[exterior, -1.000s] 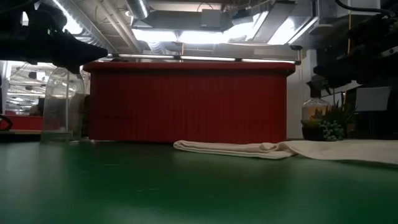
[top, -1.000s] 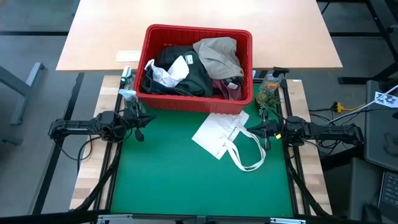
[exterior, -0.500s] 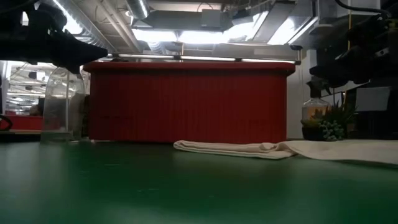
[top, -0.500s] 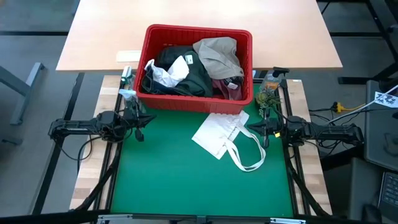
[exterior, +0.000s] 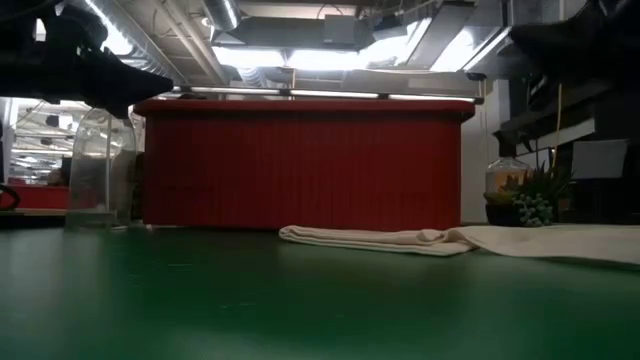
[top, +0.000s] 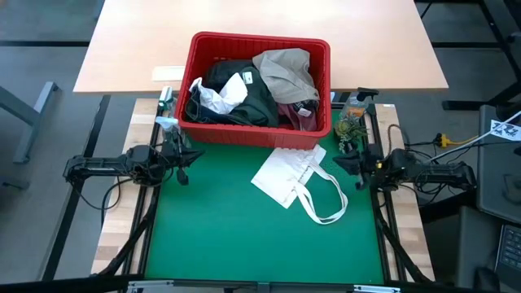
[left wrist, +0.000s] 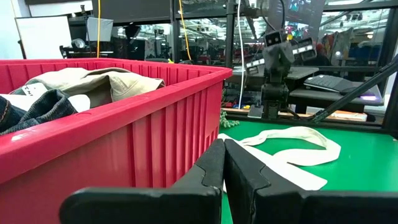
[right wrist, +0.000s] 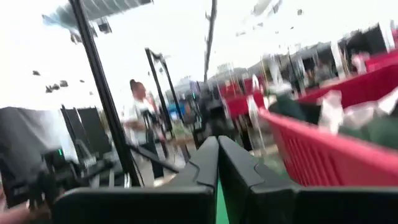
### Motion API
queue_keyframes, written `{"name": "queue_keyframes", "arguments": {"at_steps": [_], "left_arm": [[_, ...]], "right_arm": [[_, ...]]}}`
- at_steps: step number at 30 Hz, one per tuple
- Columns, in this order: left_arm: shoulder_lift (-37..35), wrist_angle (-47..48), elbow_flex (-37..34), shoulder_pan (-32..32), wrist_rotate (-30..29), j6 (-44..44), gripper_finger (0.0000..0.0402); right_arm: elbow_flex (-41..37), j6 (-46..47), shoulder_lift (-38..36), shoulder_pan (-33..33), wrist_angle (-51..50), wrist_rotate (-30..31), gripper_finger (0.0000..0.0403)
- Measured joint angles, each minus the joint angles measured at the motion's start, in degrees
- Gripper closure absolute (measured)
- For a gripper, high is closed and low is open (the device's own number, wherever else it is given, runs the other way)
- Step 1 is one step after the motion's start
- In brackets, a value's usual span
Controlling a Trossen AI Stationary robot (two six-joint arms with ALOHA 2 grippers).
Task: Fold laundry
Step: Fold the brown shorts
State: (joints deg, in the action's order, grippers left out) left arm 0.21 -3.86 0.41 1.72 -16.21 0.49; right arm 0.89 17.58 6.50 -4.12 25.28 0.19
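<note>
The laundry fills a red slatted basket (top: 259,130) at the mat's far edge: a tan top (top: 286,69), black garments (top: 244,98), a white piece (top: 213,96) and a maroon piece (top: 291,114). A cream cloth bag (top: 295,177) lies flat on the green mat in front of the basket, its loop handle (top: 330,203) toward the near right. My left gripper (top: 182,163) hovers shut at the mat's left edge, beside the basket's near left corner (left wrist: 186,124). My right gripper (top: 340,163) hovers shut at the mat's right edge, tipped upward, just right of the bag.
A clear plastic bottle (exterior: 100,170) stands left of the basket. A spray bottle and a small plant (top: 352,118) stand by the basket's right corner. Bare green mat (top: 228,236) stretches toward the near edge. A person (right wrist: 140,118) stands in the room beyond.
My right gripper has tipped upward and rolled at the wrist, rising a little, with its tip drawn slightly back toward the table's right edge. It stays shut. The bag and the laundry lie as before.
</note>
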Motion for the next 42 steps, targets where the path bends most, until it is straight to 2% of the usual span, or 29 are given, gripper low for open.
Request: {"name": "queue_keyframes", "arguments": {"at_steps": [5,13,20,23,29,33,38,42], "left_arm": [[0.0,-0.02,0.0,0.0,0.0,-0.11,0.0398],[0.0,-0.27,0.01,0.0,0.46,-0.32,0.0398],[0.0,-2.55,0.02,0.0,0.44,-0.33,0.0398],[0.0,-3.1,0.01,0.0,0.45,-0.35,0.0398],[0.04,-3.12,0.0,0.0,0.44,-0.39,0.0398],[0.04,-3.1,0.02,0.02,-0.96,-1.03,0.0398],[0.04,-3.1,0.02,0.0,-1.27,-1.88,0.0398],[0.04,-3.1,0.01,0.0,-1.27,-1.88,0.0398]], "right_arm": [[0.02,-0.02,0.0,0.0,4.82,3.16,0.0388],[0.02,-0.03,0.0,0.0,5.4,3.72,0.0388],[0.09,0.19,0.02,0.0,7.06,11.41,0.0383],[0.09,1.88,0.02,0.0,7.83,12.68,0.0354],[0.09,3.06,0.02,0.0,7.74,13.35,0.0258],[0.21,3.18,0.07,0.0,8.42,17.14,0.021],[5.05,2.45,5.18,0.0,8.65,17.31,0.019],[12.19,-5.03,14.28,-0.02,7.31,16.83,0.0189]]}}
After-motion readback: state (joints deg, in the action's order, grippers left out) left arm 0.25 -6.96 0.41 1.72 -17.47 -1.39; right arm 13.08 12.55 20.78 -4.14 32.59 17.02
